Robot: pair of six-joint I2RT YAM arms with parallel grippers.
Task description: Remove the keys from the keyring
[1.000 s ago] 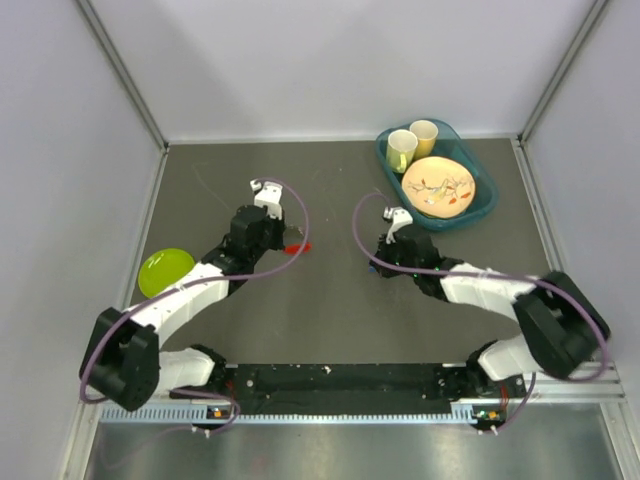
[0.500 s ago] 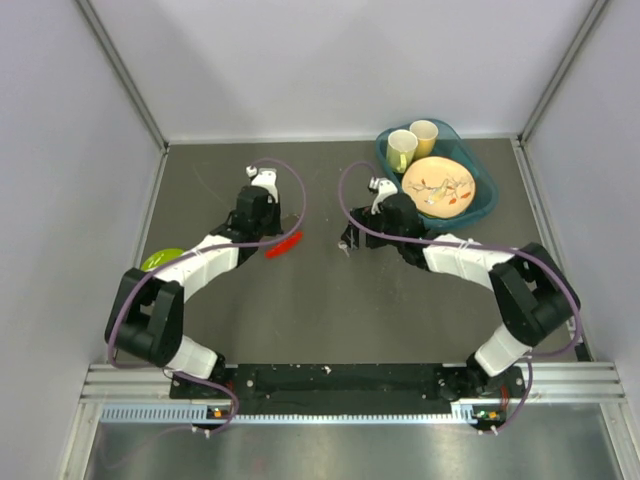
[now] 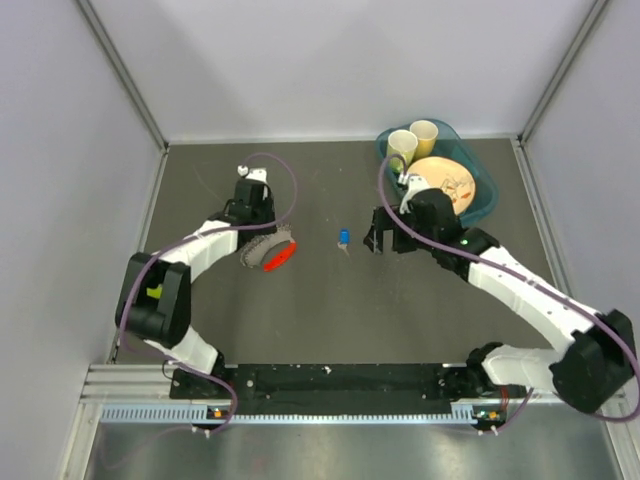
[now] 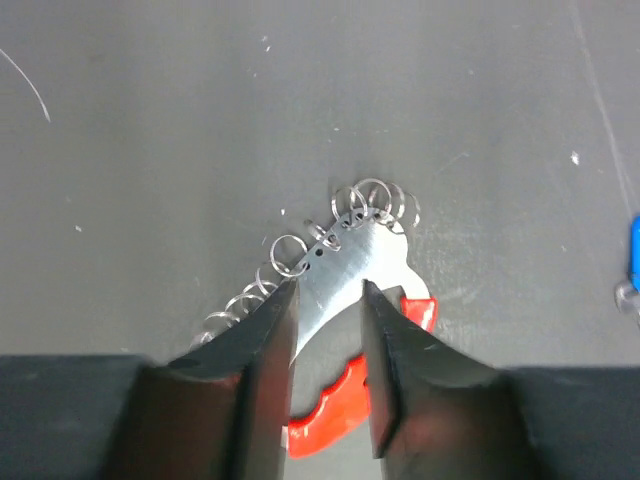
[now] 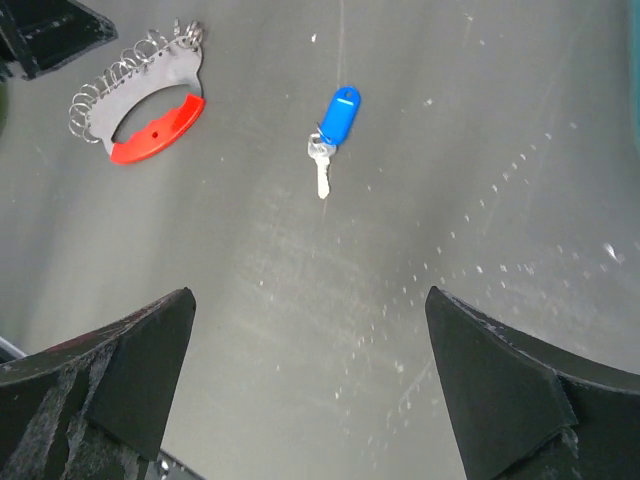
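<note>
Blue key [image 5: 337,112] off, flat on table between arms, well apart from ring holder [image 4: 340,265]. Right gripper [image 5: 308,300] spread wide, empty, near key. Left gripper [image 4: 325,290] narrow, astride holder plate; pinching or let go, cannot tell. No key seen on holder rings. Step: likely wrap-up. Next: left must lift clear without dragging holder.

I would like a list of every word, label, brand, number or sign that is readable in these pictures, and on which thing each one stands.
No text is readable in any view.
On the blue key tag: plain face, no writing shows.
On the red-edged metal plate: only small holes, no marking.
On the orange plate: a drawn pattern, too small to tell if it holds letters.
</note>
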